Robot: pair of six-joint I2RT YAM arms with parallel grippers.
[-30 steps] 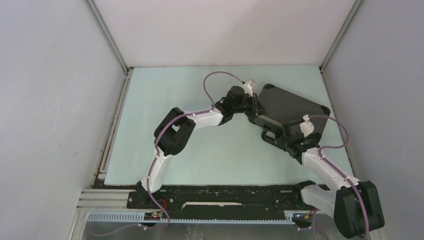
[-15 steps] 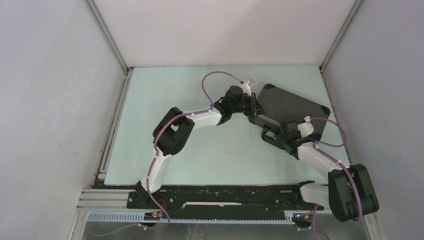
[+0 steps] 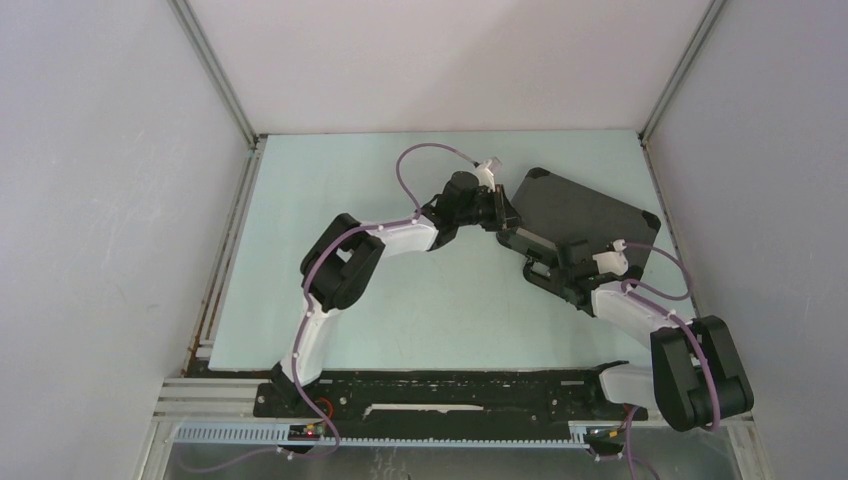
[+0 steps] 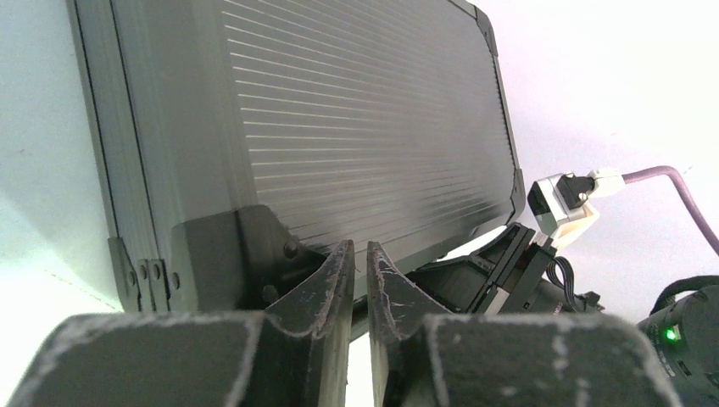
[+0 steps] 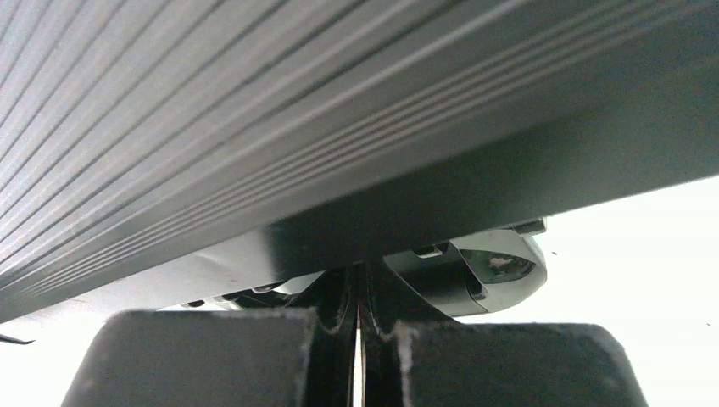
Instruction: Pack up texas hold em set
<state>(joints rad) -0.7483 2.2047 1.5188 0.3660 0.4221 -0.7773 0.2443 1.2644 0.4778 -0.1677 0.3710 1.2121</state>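
Top external view: the closed black ribbed briefcase [image 3: 585,205] lies flat on the pale green worktop [image 3: 340,190], toward the far right and turned at an angle. It sits where it did a second ago.

My left tool [image 3: 508,216] is at the case's near left corner. Since the earlier frame, the left wrist has slid a little to the left and its purple cable [image 3: 420,160] has shifted with it. On the left wrist camera, the left tool [image 4: 356,254] has its fingers nearly together, with only a thin slit between them and nothing in it. The tips are against the black corner cap [image 4: 229,254] of the briefcase [image 4: 356,102].

My right tool [image 3: 556,260] is at the case's near long edge, beside the black carry handle [image 3: 537,270]. The right arm's elbow has swung in and away from the near edge compared with a second ago. The tool itself has hardly moved. On the right wrist camera, the right tool [image 5: 358,284] is pressed together with nothing between the fingers. It sits just under the ribbed edge of the briefcase [image 5: 254,110], and the rounded handle [image 5: 496,271] shows beyond it to the right.
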